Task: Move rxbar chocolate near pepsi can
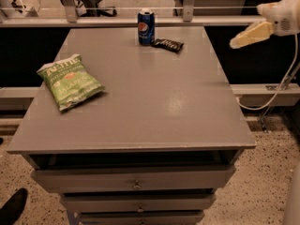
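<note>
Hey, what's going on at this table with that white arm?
A one-armed robot is working at a gray table. Its job is to put the rxbar chocolate near the pepsi can, and the bar lies flat just right of the can at the table's far edge. The end effector hangs in the air beyond the table's right side, touching neither. A green chip bag lies on the left.

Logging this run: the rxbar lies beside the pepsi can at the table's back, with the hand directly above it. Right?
No: the camera view shows the hand beyond the right edge of the table, not above the rxbar chocolate, which does lie beside the pepsi can.
</note>
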Controlling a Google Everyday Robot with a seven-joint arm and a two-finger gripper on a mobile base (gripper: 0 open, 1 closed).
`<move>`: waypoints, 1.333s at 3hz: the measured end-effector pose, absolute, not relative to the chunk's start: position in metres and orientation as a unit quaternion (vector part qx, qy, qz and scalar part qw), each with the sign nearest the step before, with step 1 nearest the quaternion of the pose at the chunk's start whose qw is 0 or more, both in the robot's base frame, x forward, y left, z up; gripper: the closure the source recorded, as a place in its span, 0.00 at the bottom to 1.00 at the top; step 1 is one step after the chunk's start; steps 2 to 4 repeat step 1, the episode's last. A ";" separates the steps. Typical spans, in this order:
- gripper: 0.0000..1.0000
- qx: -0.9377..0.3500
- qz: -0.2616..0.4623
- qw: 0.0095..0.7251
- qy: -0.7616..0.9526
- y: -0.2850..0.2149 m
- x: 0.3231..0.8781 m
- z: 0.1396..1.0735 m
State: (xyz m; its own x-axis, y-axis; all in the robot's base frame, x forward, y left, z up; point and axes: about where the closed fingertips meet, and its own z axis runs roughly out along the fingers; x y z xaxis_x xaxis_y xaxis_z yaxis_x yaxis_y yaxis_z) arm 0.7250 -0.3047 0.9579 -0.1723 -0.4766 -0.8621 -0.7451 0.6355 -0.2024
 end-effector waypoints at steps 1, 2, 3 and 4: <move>0.00 -0.414 0.138 0.504 0.746 -0.313 0.712 0.972; 0.00 -0.414 0.138 0.504 0.746 -0.313 0.712 0.972; 0.00 -0.414 0.138 0.504 0.746 -0.313 0.712 0.972; 0.00 -0.414 0.138 0.504 0.746 -0.313 0.712 0.972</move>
